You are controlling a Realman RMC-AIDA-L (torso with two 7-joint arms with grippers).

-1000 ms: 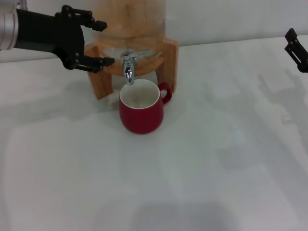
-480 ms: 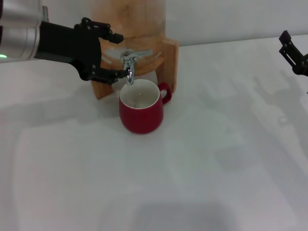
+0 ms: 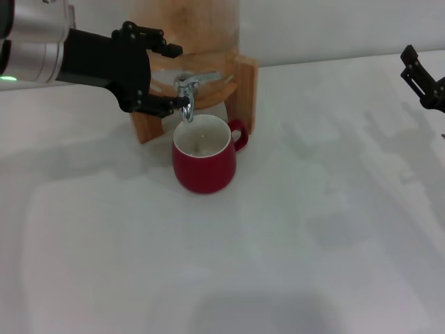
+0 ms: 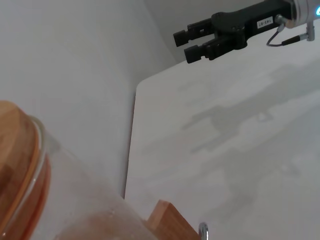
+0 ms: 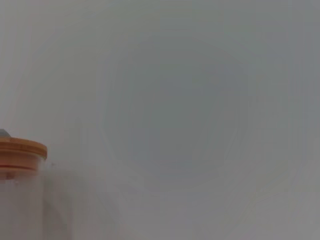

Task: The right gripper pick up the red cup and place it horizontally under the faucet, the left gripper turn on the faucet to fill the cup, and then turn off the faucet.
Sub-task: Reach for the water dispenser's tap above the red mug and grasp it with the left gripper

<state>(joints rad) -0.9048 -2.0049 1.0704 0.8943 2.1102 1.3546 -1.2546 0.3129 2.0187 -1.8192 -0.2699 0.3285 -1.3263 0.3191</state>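
Observation:
The red cup [image 3: 204, 156] stands upright on the white table, its mouth directly below the chrome faucet [image 3: 185, 94] of the wooden-framed dispenser [image 3: 247, 87]. The cup's handle points to the right, toward the frame. My left gripper [image 3: 172, 78] is open just left of the faucet. One finger is above the lever's height and the other is level with the spout, close to it. My right gripper [image 3: 421, 75] hovers open and holding nothing at the far right edge, well away from the cup. The left wrist view also shows the right gripper [image 4: 196, 42] above the table.
The dispenser's glass jar [image 4: 75, 200] and wooden lid [image 5: 20, 149] rise behind the faucet. Bare white table [image 3: 278, 264] stretches in front of and to the right of the cup. A pale wall stands behind.
My left gripper has moved right from beside the dispenser's left leg up to the faucet. The right gripper shifted slightly at the right edge. The cup has not moved.

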